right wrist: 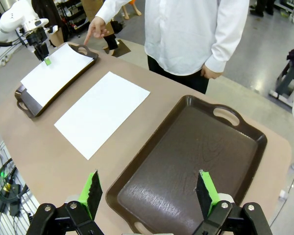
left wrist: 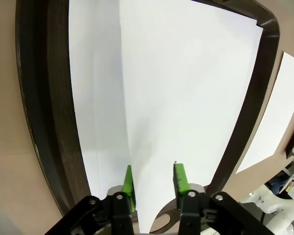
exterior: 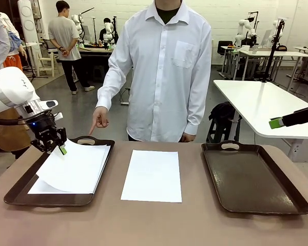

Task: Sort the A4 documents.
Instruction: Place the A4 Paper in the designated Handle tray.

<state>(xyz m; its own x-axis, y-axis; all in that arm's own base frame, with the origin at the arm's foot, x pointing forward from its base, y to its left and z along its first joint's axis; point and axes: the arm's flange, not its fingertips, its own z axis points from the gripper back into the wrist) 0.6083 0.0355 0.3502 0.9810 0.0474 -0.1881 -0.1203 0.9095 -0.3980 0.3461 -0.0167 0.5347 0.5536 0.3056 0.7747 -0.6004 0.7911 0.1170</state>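
Paper is lying in two places on the table (exterior: 154,225): a small stack is sitting in the left tray (exterior: 46,201), with the top sheet (exterior: 77,166) lying askew over the sheet beneath (exterior: 38,187), and one loose sheet (exterior: 152,175) is resting flat on the bare tabletop between the two trays. The left gripper (exterior: 61,148) is hanging low over the far left corner of that stack. Looking along its fingers, the green pads (left wrist: 129,182) are standing clearly apart, with the edge of the top sheet running into the gap between them, so the jaws are looking parted and not pinching the paper. The person's hand (exterior: 99,120) is pointing a finger down toward the far handle of the left tray. The right gripper (right wrist: 149,193) is hovering above the right tray (exterior: 256,174), which is carrying no paper, with its jaws spread wide and nothing in them. To my eye, the step in hand is the end of a drop-off, with one sheet being left in the left tray. The next move is calling for the left gripper to rise straight off the corner so the pads are not dragging the skewed sheet along, and then for one arm to be going after the loose sheet in the middle. That sheet is lying dead flat, so getting a finger under an edge is looking like the hard part.
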